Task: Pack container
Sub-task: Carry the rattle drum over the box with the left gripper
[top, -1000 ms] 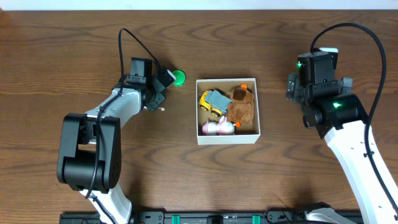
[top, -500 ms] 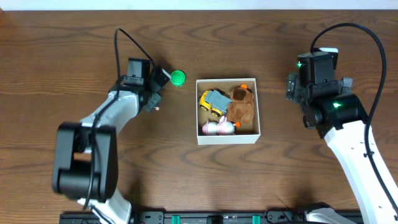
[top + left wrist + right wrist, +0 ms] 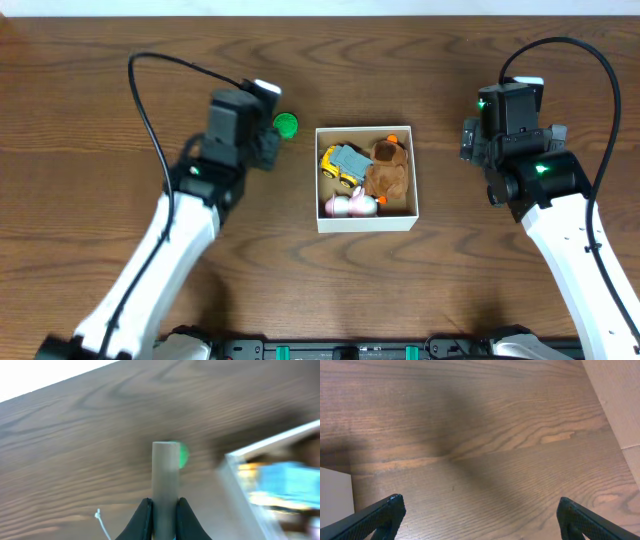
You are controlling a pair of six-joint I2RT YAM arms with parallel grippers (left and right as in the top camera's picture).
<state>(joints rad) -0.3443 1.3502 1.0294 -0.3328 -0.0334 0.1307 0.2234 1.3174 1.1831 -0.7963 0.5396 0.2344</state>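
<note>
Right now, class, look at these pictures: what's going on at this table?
Toys are being packed into the container. It already holds a toy truck, a brown plush and a pink toy. Just left of the container, the left hand is shut on a pale stick. The right hand is open and empty above the table.

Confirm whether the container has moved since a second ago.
No. The container keeps its place against the table's wood grain in the overhead view.

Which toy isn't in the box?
The green toy, on the table left of the container; the truck, brown plush and pink toy lie inside.
</note>
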